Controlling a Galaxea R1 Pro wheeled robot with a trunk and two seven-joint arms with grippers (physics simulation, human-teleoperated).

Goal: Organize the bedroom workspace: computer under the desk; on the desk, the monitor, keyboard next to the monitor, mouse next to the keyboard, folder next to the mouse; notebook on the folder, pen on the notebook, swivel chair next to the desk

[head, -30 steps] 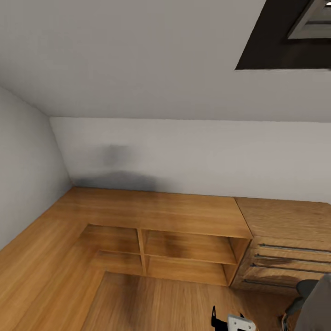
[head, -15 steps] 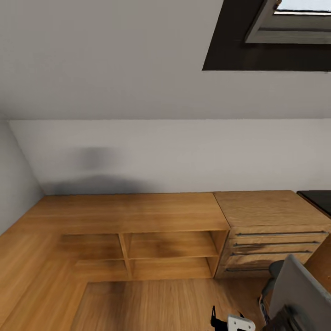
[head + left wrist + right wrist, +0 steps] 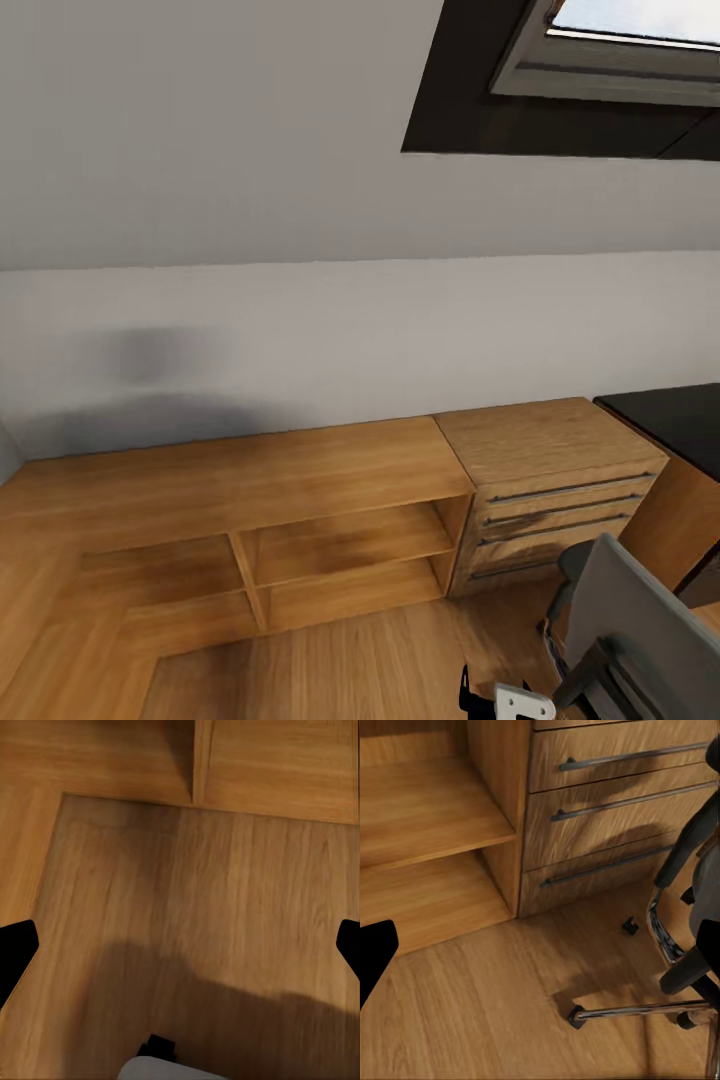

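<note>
I am in the bedroom with sloped pale grey walls and an oak floor. The grey swivel chair [image 3: 648, 632] stands at the lower right of the head view, its back toward me. Its chrome star base [image 3: 654, 1009] and casters appear in the right wrist view. A corner of the black-topped desk [image 3: 682, 415] shows at the right edge. My left gripper [image 3: 180, 949] hangs open over bare floor. My right gripper [image 3: 540, 949] is open, near the chair's base. The computer, monitor, keyboard, mouse, folder, notebook and pen are out of view.
A low oak open shelf unit [image 3: 300, 545] runs along the far wall. An oak dresser [image 3: 545, 455] with bar handles stands between it and the desk. A dark-framed skylight [image 3: 600, 70] is set in the sloped ceiling. Oak floor [image 3: 195, 892] lies in front.
The camera has swung to the right. The shelf and dresser slid left in the picture, and the chair's back and the desk corner came into view. Both grippers stay open.
</note>
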